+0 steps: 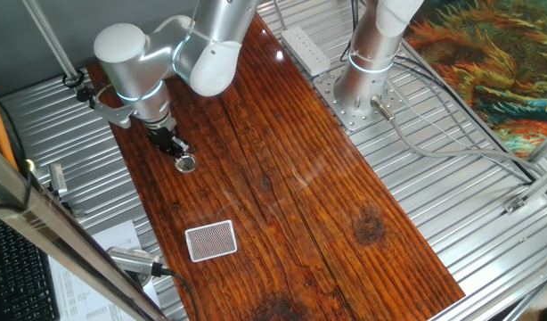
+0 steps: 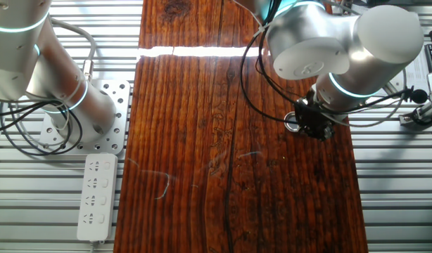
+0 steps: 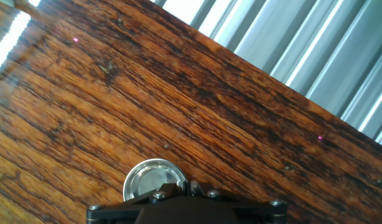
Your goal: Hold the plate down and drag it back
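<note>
The plate (image 1: 185, 163) is a small round shiny metal disc on the wooden table (image 1: 300, 196), near its left edge. My gripper (image 1: 175, 148) stands right over it, fingertips together and down on the disc's far side. In the hand view the plate (image 3: 146, 178) lies at the bottom centre, partly under the black fingertips (image 3: 172, 188), and my gripper (image 3: 183, 186) is shut with nothing between the jaws. In the other fixed view the plate (image 2: 292, 126) peeks out to the left of the gripper (image 2: 309, 124), close to the table's right edge.
A white card with a red cross-hatch pattern (image 1: 210, 241) lies nearer the front of the table. A white power strip (image 1: 306, 48) sits at the far end beside the second arm's base (image 1: 363, 85). Ribbed metal (image 3: 315, 56) surrounds the wood.
</note>
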Controlling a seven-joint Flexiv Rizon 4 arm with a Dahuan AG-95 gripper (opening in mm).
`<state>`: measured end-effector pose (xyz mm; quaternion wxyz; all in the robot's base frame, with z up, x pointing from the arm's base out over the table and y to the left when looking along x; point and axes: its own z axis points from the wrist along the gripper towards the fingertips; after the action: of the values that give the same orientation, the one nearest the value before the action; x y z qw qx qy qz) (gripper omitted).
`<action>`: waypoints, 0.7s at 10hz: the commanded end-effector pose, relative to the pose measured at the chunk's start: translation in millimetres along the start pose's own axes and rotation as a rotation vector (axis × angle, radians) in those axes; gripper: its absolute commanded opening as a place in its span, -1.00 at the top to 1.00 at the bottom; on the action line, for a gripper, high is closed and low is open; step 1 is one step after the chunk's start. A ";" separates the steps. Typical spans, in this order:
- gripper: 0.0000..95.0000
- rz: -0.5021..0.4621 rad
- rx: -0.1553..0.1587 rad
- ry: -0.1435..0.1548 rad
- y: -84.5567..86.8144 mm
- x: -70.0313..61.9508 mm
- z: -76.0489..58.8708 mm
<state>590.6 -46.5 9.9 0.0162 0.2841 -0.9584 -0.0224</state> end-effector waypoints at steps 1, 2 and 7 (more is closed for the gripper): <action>1.00 -0.003 -0.005 -0.001 -2.9 2.9 -0.3; 1.00 -0.004 -0.006 -0.001 -3.9 3.6 -0.9; 1.00 -0.017 -0.004 0.004 -9.8 8.2 -1.8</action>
<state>589.1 -59.8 12.0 0.0183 0.2935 -0.9555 -0.0241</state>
